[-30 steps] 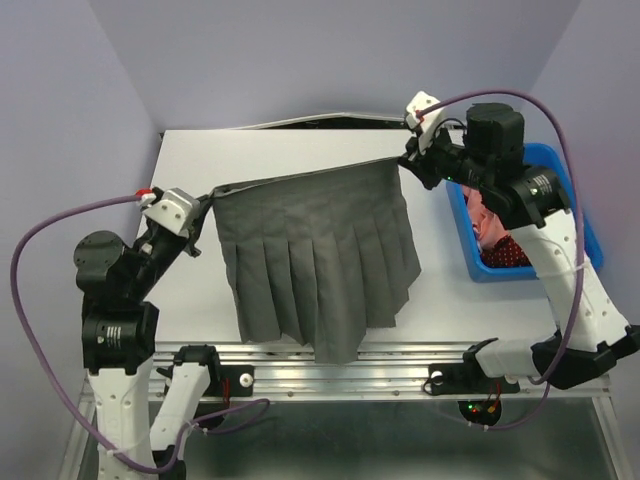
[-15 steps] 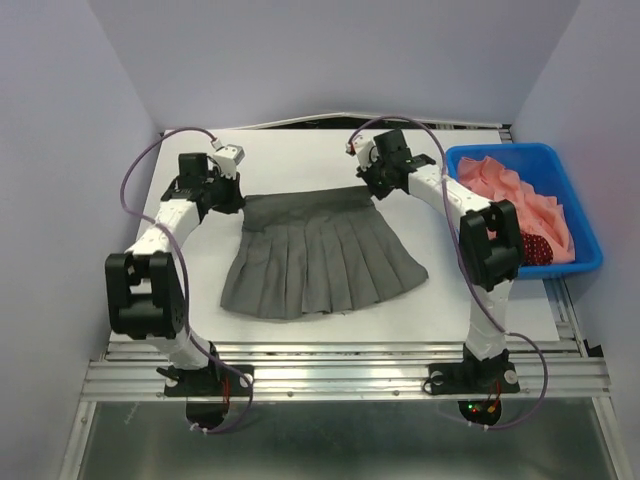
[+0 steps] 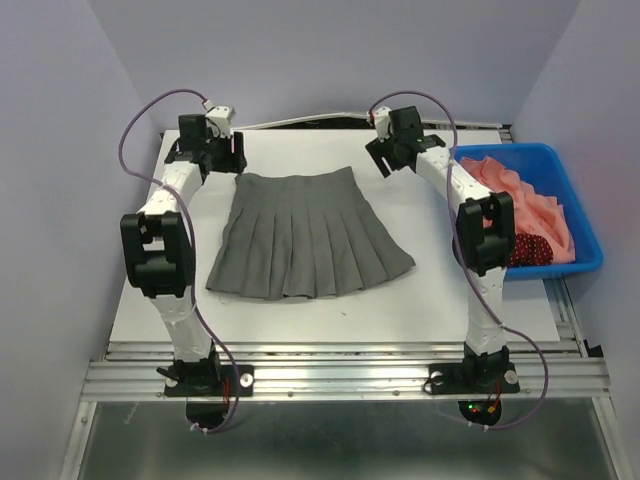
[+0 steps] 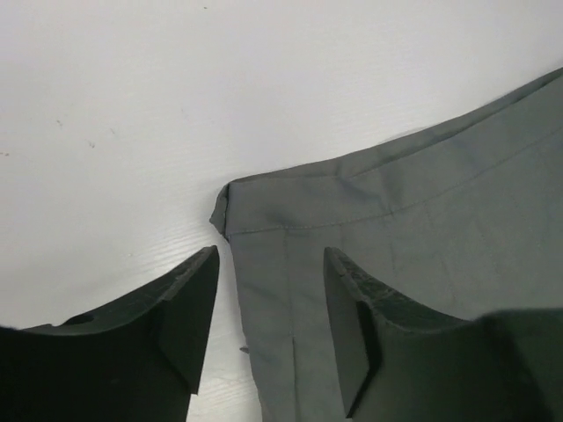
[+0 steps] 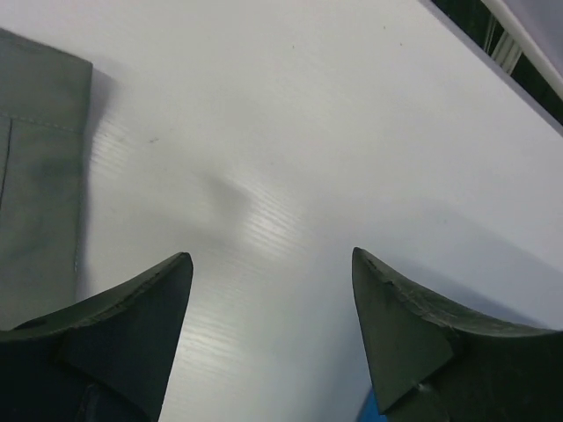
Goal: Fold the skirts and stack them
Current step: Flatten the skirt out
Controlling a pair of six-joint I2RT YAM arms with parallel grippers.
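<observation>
Grey skirt point(image 3: 300, 240) lies flat on the big white table point(image 3: 440, 290), spread out like a fan. Its straight top edge is at the far side and its wide bottom edge is near the arms. A blue bin point(image 3: 590, 262) sits at the right side of the table. Inside it is a heap of pink cloth point(image 3: 530, 200). A bit of the red skirt with white dots point(image 3: 525, 250) peeks out next to the pink cloth.

Both arms reach out to the far end of the table. The left gripper point(image 4: 268, 264) is open and holds nothing. The skirt's top left corner is right below its gap. The right gripper point(image 5: 271, 259) is open wide and holds nothing too. It is over bare table, just beside the skirt's top right corner.
</observation>
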